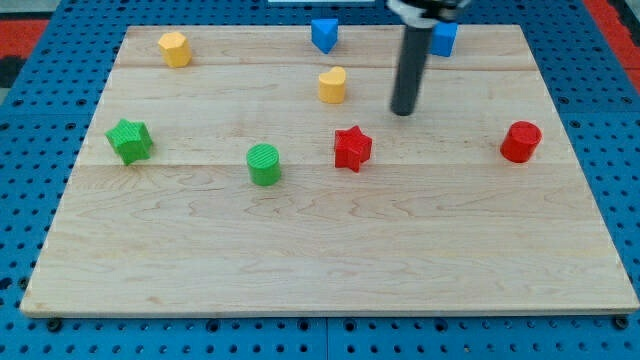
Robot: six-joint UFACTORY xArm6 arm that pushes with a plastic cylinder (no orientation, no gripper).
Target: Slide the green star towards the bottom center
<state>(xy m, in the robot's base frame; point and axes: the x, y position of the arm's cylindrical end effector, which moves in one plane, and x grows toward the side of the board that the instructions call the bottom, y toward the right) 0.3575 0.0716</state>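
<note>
One bare rod, nothing held: my tip [403,112] sits just right of yellow heart [333,85], well apart from green star [130,140] at view's left. Best approach from star's upper-left, avoid green cylinder [264,164], push down-right twd bottom ctr.

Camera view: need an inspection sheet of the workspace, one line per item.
Surface: wooden board, flat, on a blue perforated base.
Job's things: green star near the view's left edge, untouched.
Clutter: green cylinder; red star; red cylinder; yellow heart-like block; yellow block; two blue blocks at the view's top.
Gripper: none; my tip stands right of the yellow heart-like block, far from the green star.
Cables: nothing seen.
Surroundings: red patches at the top corners.
</note>
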